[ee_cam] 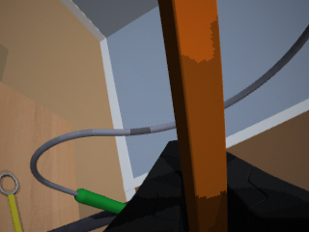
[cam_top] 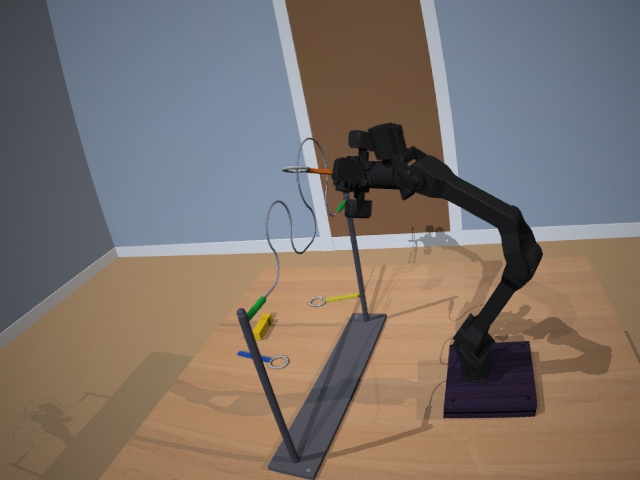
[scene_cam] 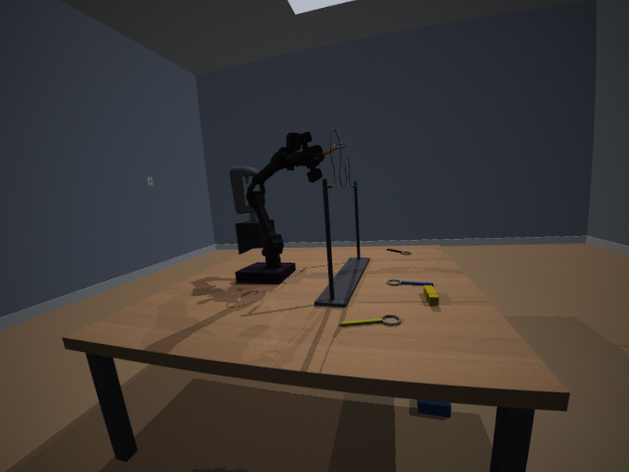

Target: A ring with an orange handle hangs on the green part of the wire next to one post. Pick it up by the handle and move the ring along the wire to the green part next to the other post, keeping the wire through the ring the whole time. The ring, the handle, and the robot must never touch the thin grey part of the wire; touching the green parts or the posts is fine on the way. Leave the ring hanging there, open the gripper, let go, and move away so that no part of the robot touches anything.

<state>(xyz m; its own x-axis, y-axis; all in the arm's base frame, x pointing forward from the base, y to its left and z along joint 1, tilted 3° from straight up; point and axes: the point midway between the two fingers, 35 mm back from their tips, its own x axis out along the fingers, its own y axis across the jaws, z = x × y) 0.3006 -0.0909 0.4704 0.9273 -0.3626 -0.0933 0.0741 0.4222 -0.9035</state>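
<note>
Gripper point(cam_top: 336, 173) clamped on the orange handle point(cam_top: 319, 171), held roughly level. Ring point(cam_top: 295, 168) encircles the grey wire point(cam_top: 321, 155) high on the loop, above the far post point(cam_top: 357, 260).

grey wire point(cam_top: 305, 206) loops beside hand point(cam_top: 334, 172)

Your colour inventory: orange handle point(cam_top: 321, 171) with a silvery grey ring point(cam_top: 295, 168); thin grey wire point(cam_top: 279, 217) with green ends point(cam_top: 255, 307); dark grey posts point(cam_top: 268, 387) on a dark grey base plate point(cam_top: 330, 382); black arm point(cam_top: 465, 191) on a dark purple base point(cam_top: 491, 382). On your wood-grain tabletop point(cam_top: 568, 320): yellow block point(cam_top: 262, 326), yellow-handled ring point(cam_top: 333, 299), blue-handled ring point(cam_top: 263, 358).
</note>
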